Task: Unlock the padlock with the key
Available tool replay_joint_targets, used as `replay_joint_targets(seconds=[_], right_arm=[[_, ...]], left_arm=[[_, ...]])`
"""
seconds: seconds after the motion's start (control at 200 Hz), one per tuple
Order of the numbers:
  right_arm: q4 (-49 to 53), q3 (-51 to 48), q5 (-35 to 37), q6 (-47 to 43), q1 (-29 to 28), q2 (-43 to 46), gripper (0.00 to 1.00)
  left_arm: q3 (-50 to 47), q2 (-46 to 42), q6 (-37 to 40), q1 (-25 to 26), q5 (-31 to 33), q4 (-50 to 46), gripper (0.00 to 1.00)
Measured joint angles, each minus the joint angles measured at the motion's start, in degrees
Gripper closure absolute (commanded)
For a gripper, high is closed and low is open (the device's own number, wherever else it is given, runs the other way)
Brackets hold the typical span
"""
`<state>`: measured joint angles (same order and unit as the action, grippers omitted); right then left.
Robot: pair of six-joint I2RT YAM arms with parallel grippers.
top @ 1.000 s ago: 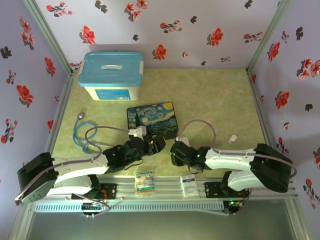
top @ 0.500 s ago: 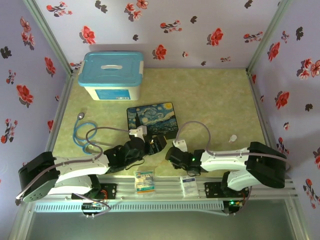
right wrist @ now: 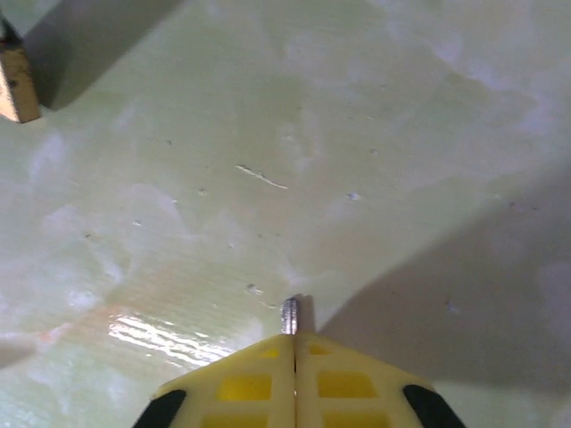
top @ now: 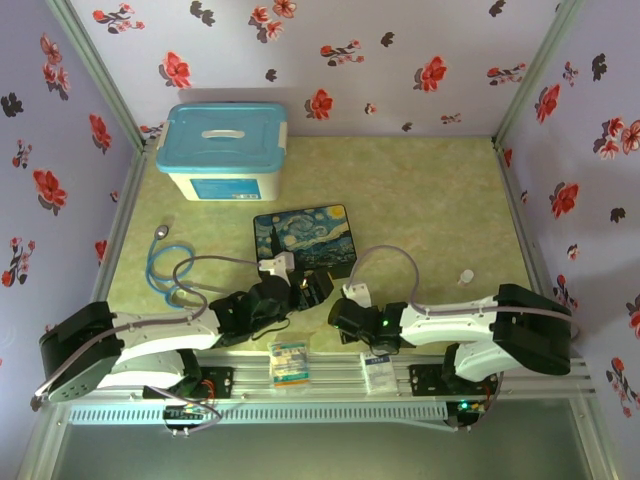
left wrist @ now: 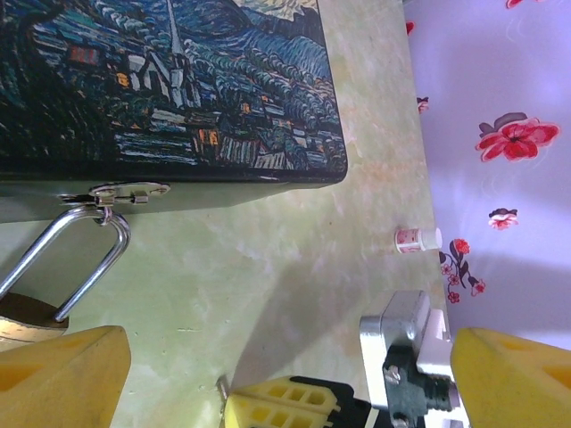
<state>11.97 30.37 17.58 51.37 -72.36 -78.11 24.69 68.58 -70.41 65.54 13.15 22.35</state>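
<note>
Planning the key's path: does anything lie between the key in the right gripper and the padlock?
Nothing visible does. In the right wrist view, bare table lies between the key, pinched in the shut right gripper, and the padlock.

two white arms are showing black joints
the left arm [top: 150,335] and right arm [top: 470,320] are wearing white shells over black joints, each trailing a pale grey cable [top: 200,262] in a loop; a green light [top: 383,322] is glowing on the right one; the fingers [right wrist: 236,385] are showing moulded yellow plastic with square recesses.
</note>
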Motion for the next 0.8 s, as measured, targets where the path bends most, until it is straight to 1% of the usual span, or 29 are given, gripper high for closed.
replay_joint_targets(seconds=[0.13,0.305,0.425,0.495,0.56,0.8], right_arm=[[-2.05,-1.22,-0.2,0.28,-0.2,0.59,1.0],[-3.15,-3.76,-0.48,-0.68,-0.11,3.61,1.0],[-2.27,-4.72,-1.57,-2.32,1.4,5.53,1.0],[-0.9,-4.57,-1.77,-3.37,3.13,5.92,0.92],[0.92,-3.89,-2.05,-4.55,4.31,6.01,0.79],[5.27,-2.62,-3.02,-5.97,4.98,5.99,0.68]], left_arm=[[0.0,0.87,0.02,0.11,0.33,0.17,0.11],[0.0,1.99,0.04,0.15,1.09,0.7,0.14],[0.0,3.82,0.09,0.59,1.46,2.51,0.15],[0.0,5.14,0.07,0.83,1.51,3.93,0.16],[-0.11,5.88,0.04,0.96,1.64,5.44,0.16],[-1.09,6.47,0.0,1.11,1.9,8.72,0.15]])
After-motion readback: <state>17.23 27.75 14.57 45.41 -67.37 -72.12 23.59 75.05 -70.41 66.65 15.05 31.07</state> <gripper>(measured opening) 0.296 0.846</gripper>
